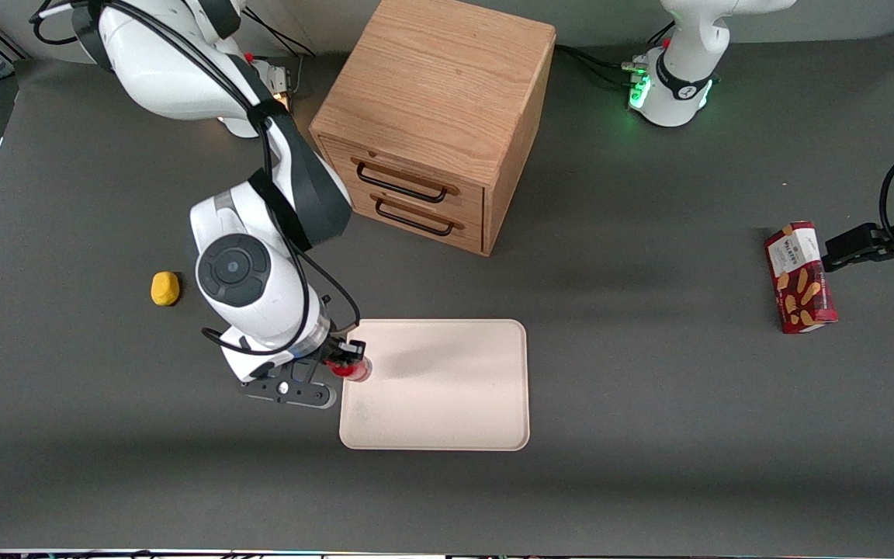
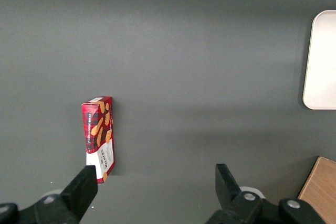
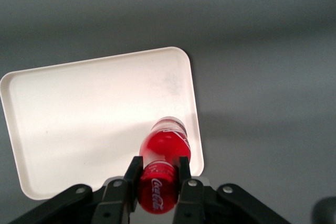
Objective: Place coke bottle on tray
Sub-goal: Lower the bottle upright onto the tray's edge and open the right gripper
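Pincer (image 3: 157,174) (gripping coke bottle (image 3: 164,153)) above tray (image 3: 79,114) edge.

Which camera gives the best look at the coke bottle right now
The right wrist view: the coke bottle shows close up at its bottom centre, label readable, clamped in the gripper over the tray edge. The front view shows only a small red spot beside the wrist. The left wrist view misses it entirely.

My gripper (image 3: 158,174) is matt black plastic, clamped on a glossy red bottle (image 3: 165,163). The tray (image 1: 447,388) looks smooth and matt, the bench (image 1: 649,435) dull grey, the cabinet (image 1: 435,101) grained wood.
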{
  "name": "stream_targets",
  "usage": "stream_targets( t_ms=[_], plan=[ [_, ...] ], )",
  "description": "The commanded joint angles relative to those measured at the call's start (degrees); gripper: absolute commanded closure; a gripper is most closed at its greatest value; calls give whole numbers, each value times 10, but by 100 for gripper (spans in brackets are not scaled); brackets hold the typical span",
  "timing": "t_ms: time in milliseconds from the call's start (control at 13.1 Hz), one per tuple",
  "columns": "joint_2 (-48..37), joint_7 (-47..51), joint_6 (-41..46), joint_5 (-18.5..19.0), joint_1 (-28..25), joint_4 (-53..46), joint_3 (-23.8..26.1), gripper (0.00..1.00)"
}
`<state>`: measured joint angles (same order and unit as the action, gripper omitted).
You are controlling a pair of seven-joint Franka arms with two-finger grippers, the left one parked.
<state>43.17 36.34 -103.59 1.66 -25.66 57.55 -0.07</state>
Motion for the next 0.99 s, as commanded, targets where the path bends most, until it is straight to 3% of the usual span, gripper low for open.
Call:
stream_targets(
  t_ms=[0,918],
  plan=[
    [23,-3,-23,12,7,-20,8,100],
    [39,1,-110,9,10,47,7,100]
  ],
)
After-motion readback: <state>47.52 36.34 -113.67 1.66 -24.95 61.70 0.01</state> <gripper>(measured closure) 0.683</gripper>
